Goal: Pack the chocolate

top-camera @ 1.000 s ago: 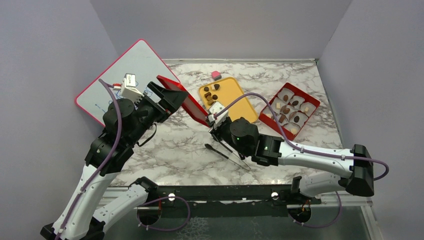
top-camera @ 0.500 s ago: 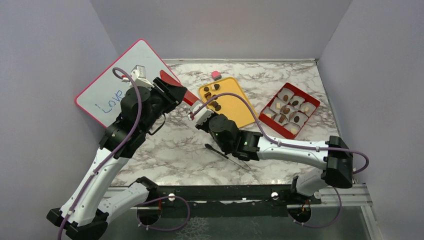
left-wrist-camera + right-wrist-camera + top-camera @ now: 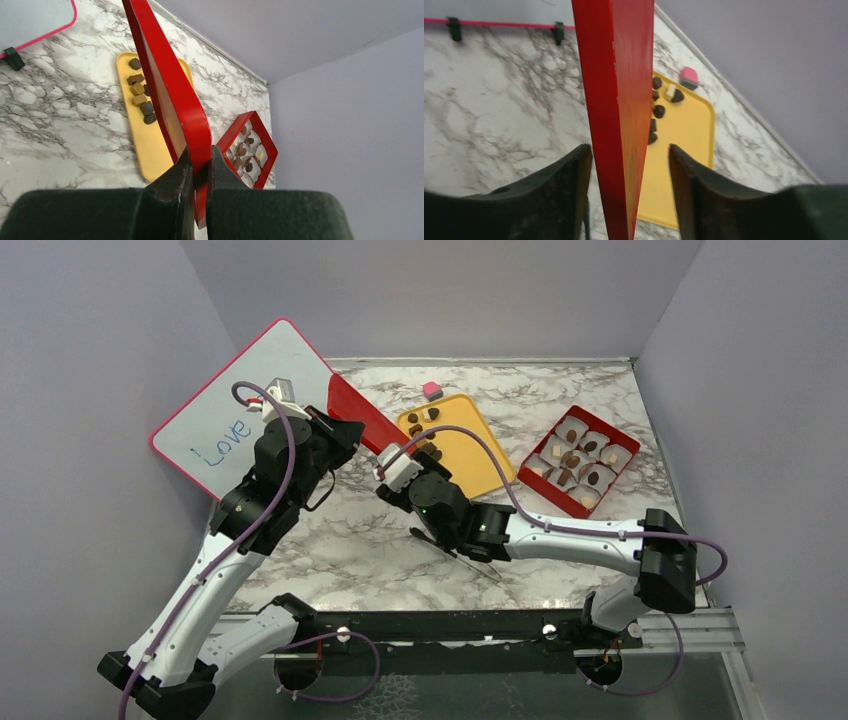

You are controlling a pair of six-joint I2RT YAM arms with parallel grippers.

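At the far left the whiteboard (image 3: pixel 235 405) leans on the wall, and just beside it your left tool (image 3: pixel 338 432) is clamped on the lower rim of the red lid (image 3: pixel 355 410). The left wrist view shows both fingers pressed on the rim with no gap. This is what has changed: one second ago the lid was held by your right tool, and now your left tool has it, and it stands on edge in front of the whiteboard's corner. Your right tool (image 3: pixel 392 468) is still close to it. Its jaws are apart and stand on either side of the lid's near edge; in the right wrist view there is a clear space on one side, so it is not gripping. Under the right arm a pair of black tweezers (image 3: pixel 455 550) lies on the table, untouched. Further right is the yellow tray (image 3: pixel 470 445) with a few pieces of chocolate (image 3: pixel 422 420) in its far corner, and the pink cube (image 3: pixel 432 390) sits just behind it. At the right the red box (image 3: pixel 548 493) is open, and more chocolate sits in its white paper cups. I judge that the lid is being passed or steadied between the arms. But the packing is not finished – pieces remain on the tray – so closing the box now would be too early. With the right tool occupied at the lid, nothing is free to take the tweezers.
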